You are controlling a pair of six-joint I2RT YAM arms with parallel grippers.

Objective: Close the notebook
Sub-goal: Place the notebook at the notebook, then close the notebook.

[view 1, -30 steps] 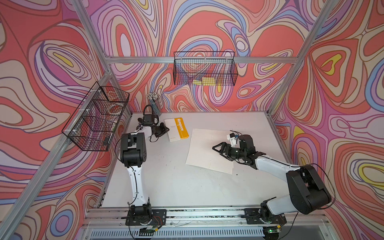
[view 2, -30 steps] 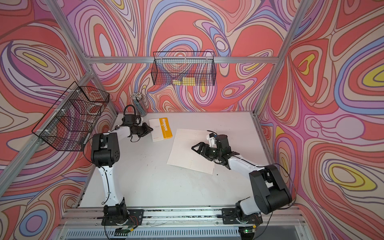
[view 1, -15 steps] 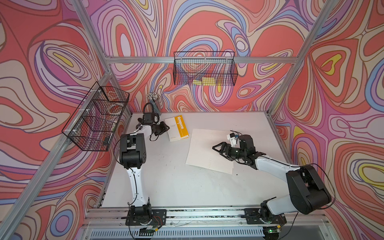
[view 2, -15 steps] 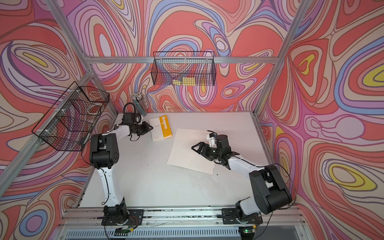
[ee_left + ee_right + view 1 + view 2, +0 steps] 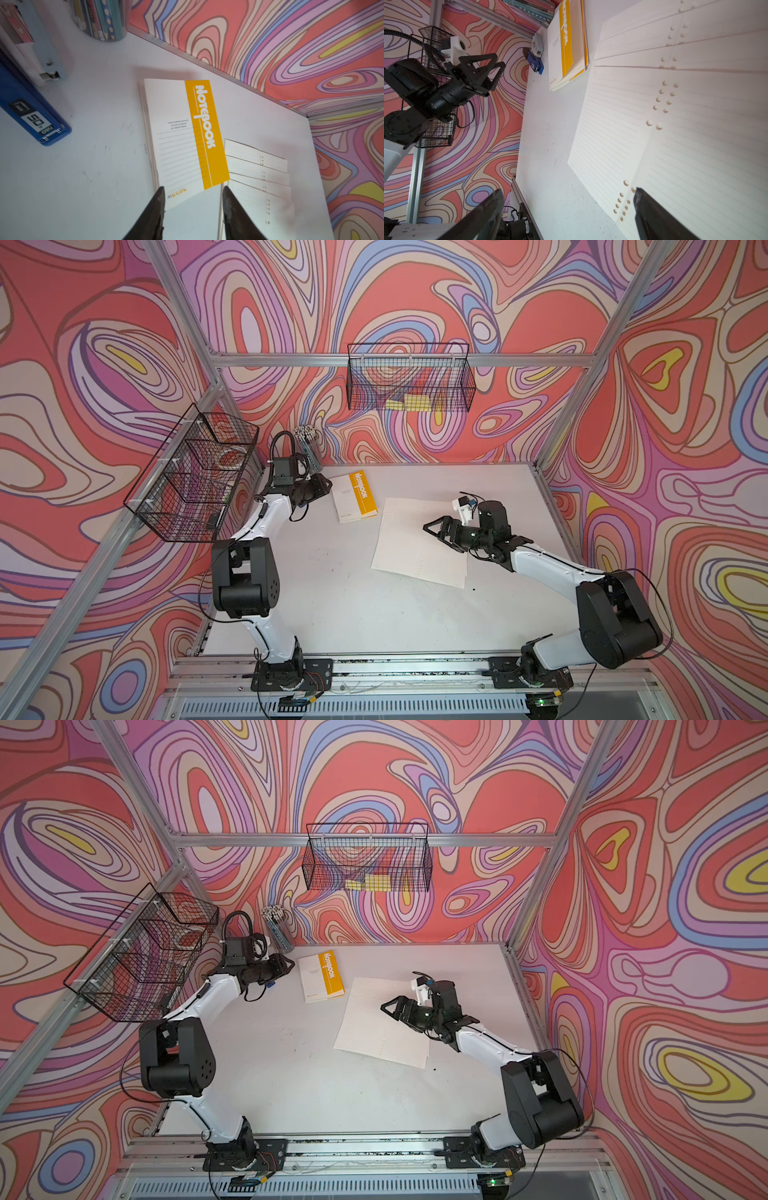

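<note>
Top views: in both top views my left jaws stand parted, just short of the closed notebook (image 5: 354,497) (image 5: 322,977); my right jaws hang wide above the loose sheets (image 5: 415,543).
Left wrist: notebook (image 5: 176,135) flat on the desk (image 5: 83,166), cover shut, straight ahead of my parted left jaws; nothing gripped.
Right wrist: right jaws wide, empty; notebook (image 5: 566,41) well ahead of them.

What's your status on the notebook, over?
Left gripper open, empty, just short of the notebook. Right gripper open above loose sheets. Notebook closed, cover up. Nothing on it.
</note>
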